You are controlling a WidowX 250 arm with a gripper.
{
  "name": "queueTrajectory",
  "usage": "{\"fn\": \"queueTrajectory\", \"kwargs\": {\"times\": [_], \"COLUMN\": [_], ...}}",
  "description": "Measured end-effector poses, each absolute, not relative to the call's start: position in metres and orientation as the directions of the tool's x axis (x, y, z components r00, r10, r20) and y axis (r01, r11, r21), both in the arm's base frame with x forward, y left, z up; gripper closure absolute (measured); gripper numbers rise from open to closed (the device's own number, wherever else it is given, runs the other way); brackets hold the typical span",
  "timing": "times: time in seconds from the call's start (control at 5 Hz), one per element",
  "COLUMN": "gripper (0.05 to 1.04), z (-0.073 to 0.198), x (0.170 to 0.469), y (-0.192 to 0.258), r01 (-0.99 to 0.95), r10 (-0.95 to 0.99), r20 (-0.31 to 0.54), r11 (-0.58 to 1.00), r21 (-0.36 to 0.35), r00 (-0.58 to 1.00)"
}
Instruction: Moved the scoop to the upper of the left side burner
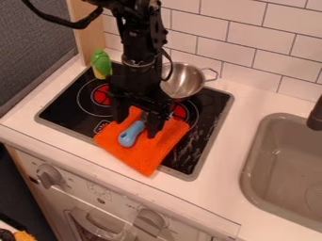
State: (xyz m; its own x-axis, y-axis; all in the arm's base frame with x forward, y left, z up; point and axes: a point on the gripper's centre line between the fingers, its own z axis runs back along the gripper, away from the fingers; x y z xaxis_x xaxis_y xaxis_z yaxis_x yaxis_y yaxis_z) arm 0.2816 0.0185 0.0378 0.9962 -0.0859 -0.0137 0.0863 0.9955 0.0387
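Scoop with a rounded blue handle on orange cloth, black two-finger gripper over it, fingers apart.

Nearest first. Bottom left corner: some orange and black item, mostly cut off, can't tell what. Next, white toy oven front with two grey round knobs, one left, one right. Above that, white surface carrying the black glossy cooktop with a grey rim.

Cloth lies over the near part of the cooktop and hangs past its near edge. Scoop is on the cloth, handle pointing to the near side; far end hidden by the gripper. Fingers stand one on each side of it; can't tell if either touches.

Right: grey sink basin, dark faucet at its far side.

Farther back: red-centred burner on the left of the cooktop, scoop is off it. Shiny metal pot at the back right of the arm. Green and yellow toy at the back left corner. White tile wall behind.
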Motion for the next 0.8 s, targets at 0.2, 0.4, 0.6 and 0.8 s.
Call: {"fn": "queueTrajectory", "kwargs": {"times": [0.2, 0.4, 0.6, 0.8], "gripper": [0.135, 0.279, 0.566, 0.756], "z": [0.035, 0.023, 0.024, 0.023], "x": [0.281, 0.277, 0.278, 0.277], "y": [0.022, 0.026, 0.027, 0.027], "r01": [0.072, 0.055, 0.052, 0.054], "r10": [-0.071, -0.054, -0.051, -0.053], "r20": [-0.023, -0.063, -0.060, -0.061], "r11": [0.997, 0.998, 0.999, 0.999], "r21": [0.026, 0.010, 0.010, 0.008], "r00": [0.997, 0.997, 0.997, 0.997]}}
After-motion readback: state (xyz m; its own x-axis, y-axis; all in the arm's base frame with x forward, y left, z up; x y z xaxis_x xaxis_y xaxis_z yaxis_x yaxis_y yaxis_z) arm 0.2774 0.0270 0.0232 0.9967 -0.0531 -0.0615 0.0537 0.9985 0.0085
